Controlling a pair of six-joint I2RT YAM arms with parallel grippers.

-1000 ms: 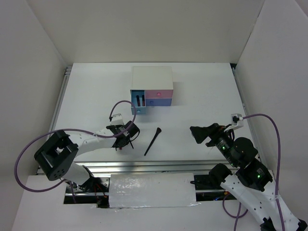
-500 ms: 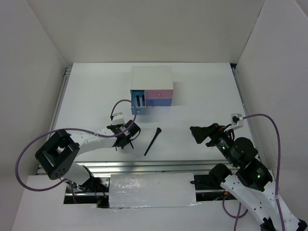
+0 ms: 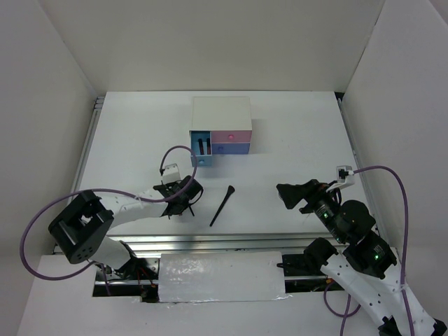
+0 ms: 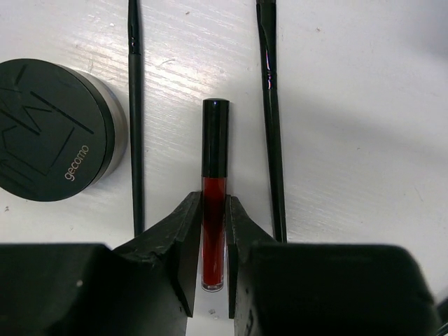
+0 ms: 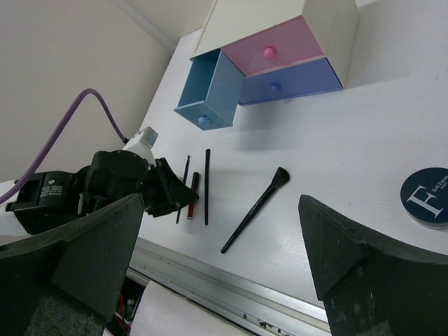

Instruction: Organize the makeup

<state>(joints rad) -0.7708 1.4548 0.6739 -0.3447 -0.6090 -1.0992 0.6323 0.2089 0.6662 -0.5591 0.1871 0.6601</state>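
Looks like the pick-up step: left gripper (image 4: 213, 280) is pinched on the red lip tube (image 4: 215, 154) lying bottom-center of its wrist view between thin black pencils (image 4: 135, 140), right gripper (image 3: 283, 197) hangs spread and empty, so next probably a straight lift toward the open blue drawer (image 5: 210, 91).

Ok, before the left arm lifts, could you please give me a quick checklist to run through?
1. The lip gloss tube centred in the left gripper: ok.
2. Its fingers touching both sides of the tube: ok, by the wrist view.
3. The pencils outside the fingers, apart from the tube: ok.
4. The blue drawer pulled out: ok.
5. Room in that drawer: cannot tell; dark items lie inside.
6. The right gripper open and off to the right: ok.
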